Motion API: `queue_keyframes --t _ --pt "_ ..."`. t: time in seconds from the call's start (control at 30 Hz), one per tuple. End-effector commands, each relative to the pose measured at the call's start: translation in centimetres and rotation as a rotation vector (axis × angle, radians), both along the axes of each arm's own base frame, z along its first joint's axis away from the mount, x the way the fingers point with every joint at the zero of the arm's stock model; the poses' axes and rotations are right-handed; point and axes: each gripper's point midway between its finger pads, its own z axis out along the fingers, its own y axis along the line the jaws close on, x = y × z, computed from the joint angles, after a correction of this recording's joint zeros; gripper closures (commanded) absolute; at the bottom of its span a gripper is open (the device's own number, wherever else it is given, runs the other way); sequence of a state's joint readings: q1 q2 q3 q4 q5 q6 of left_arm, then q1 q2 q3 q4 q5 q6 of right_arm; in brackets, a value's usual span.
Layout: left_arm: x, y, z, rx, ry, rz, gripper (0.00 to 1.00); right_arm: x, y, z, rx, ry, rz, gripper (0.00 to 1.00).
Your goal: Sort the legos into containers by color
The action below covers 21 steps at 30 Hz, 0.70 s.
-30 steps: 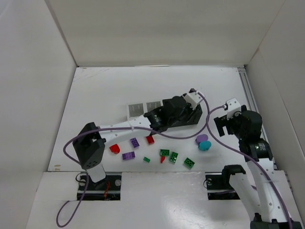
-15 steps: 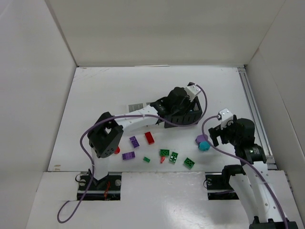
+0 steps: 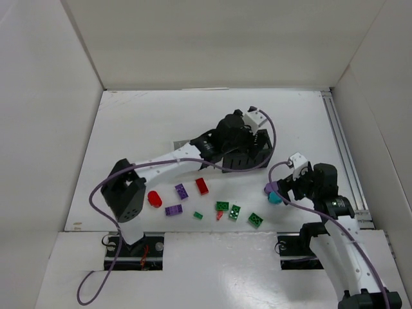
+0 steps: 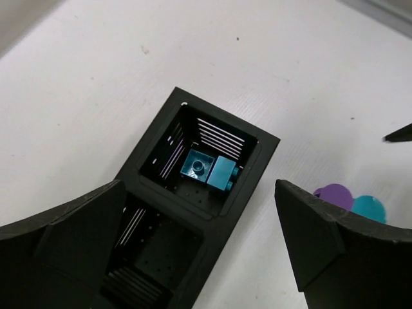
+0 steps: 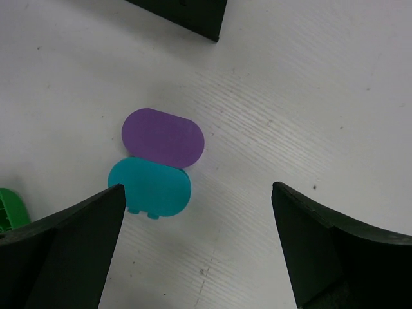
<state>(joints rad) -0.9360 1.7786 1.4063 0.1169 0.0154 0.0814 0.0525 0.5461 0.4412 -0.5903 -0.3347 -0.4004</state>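
Left wrist view: left tool (image 4: 199,187) spread wide and holding nothing, hanging over the black slatted plastic bins (image 4: 256,168). The end compartment holds two teal studded bricks (image 4: 209,170) lying side by side and touching. The top view cannot confirm this, since the left arm covers the bin interiors. The top view alone shows the other loose pieces on the near side of the black bins: a red brick (image 3: 202,186), two purple bricks (image 3: 182,191), a red round piece (image 3: 154,198) and several green bricks (image 3: 235,212). Right wrist view: right tool (image 5: 199,193) wide, gripping nothing, above a flat purple oval piece (image 5: 163,137) and a teal oval piece (image 5: 150,187), which meet edge to edge just in front of the black bins' right end. The white desk (image 3: 141,129) shows faint grain and specks. White wall panels (image 3: 212,38) enclose it.
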Motion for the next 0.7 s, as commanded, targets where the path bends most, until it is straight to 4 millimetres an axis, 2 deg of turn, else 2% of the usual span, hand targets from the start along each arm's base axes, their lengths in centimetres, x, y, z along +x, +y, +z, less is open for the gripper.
queue_keyframes --t 0.0,0.03,0.07,0.1,0.13,0.17,0.2,0.23,0.27,0.3,0.33,0.37,0.43,0.5,0.6,0.67 --pt "-1.9 2.4 9.0 -0.194 -0.074 0.028 0.00 0.1 1.4 -0.7 0.041 0.008 0.051 0.01" --pt "-2.2 3.2 9.5 -0.216 -0.066 0.053 0.00 0.1 1.7 -1.1 0.048 0.020 0.060 0.01" --pt "-2.6 4.3 8.6 -0.217 -0.038 0.086 0.00 0.0 2.3 -1.6 0.067 0.023 0.065 0.01" --pt "-2.9 5.2 8.6 -0.255 0.009 0.143 0.00 0.0 2.7 -1.9 0.076 0.029 0.072 0.01" --pt "-3.4 7.0 10.1 -0.301 0.005 0.196 0.00 0.2 3.1 -1.6 0.090 0.018 0.078 0.01" --pt "-3.9 8.0 10.1 -0.327 0.025 0.225 0.00 0.2 3.7 -1.9 0.089 0.020 0.093 0.01" --pt "-4.5 9.2 7.8 -0.310 0.063 0.257 0.00 0.2 4.0 -2.1 0.099 0.034 0.080 0.01" --pt "-5.5 10.7 9.0 -0.375 0.077 0.283 0.00 0.5 3.7 -2.1 0.080 0.025 0.052 0.01" --pt "-5.9 11.6 8.5 -0.392 0.096 0.308 0.00 0.6 3.8 -2.2 0.073 0.031 0.039 0.01" --pt "-6.5 12.6 6.4 -0.380 0.129 0.337 0.00 0.2 4.4 -2.7 0.078 0.065 0.029 0.01" --pt "-6.9 13.3 6.1 -0.397 0.141 0.353 0.00 0.2 4.4 -2.8 0.076 0.070 0.000 0.01" --pt "-7.8 14.1 6.7 -0.427 0.143 0.356 0.00 0.4 3.7 -3.2 0.047 0.076 -0.059 0.01" --pt "-8.4 15.3 5.2 -0.429 0.180 0.393 0.00 -0.2 4.2 -3.9 0.071 0.108 -0.115 0.01" --pt "-8.5 16.6 4.7 -0.437 0.192 0.446 0.00 -0.3 3.3 -4.5 0.053 0.117 -0.202 0.01" --pt "-9.0 16.9 3.1 -0.427 0.235 0.467 0.00 -1.0 3.1 -5.5 0.059 0.147 -0.268 0.01" --pt "-9.0 16.9 3.1 -0.426 0.235 0.467 0.00 -0.9 3.4 -5.5 0.076 0.144 -0.269 0.01"
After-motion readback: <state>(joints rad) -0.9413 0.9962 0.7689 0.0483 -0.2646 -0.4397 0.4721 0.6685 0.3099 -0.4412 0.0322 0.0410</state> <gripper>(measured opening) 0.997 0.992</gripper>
